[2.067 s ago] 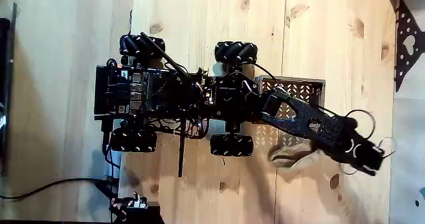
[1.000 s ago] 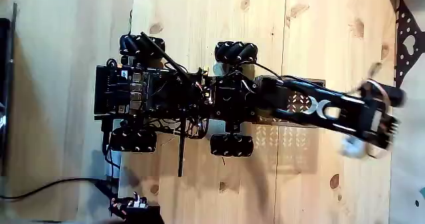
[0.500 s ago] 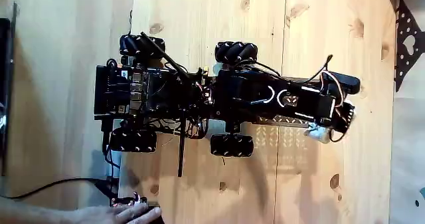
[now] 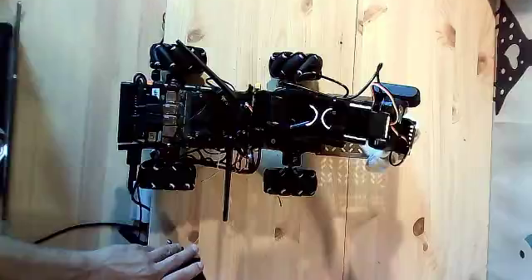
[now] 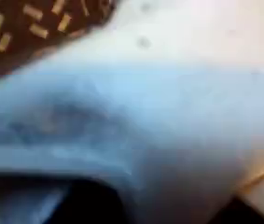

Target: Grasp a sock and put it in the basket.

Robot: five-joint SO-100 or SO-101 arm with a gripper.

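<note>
The hand is sitting at the far end of the folded black arm, right of middle in the fixed view, and it is holding the sock, a pale scrap that is peeking out just under the fingers at about 5 o'clock from the arm's tip. In the wrist view the sock is lying pressed close to the lens as a soft, blurred, pale blue-grey fold, so its band cannot be made out there. At 11 o'clock in that wrist view a corner of the dark basket with its small slots is showing. In the fixed view the arm is lying across the basket, whose perforated wall is showing as a thin strip just below the arm, and the sock is hanging at that strip's right end; whether it is touching the basket cannot be told. The arm is riding on a wheeled black cart, with one ribbed wheel at 12 o'clock from the arm's base and another at 6 o'clock. Everything is resting on a knotty pine surface. At 7 o'clock, along the bottom edge, a person's hand is lying flat beside a black cable
</note>
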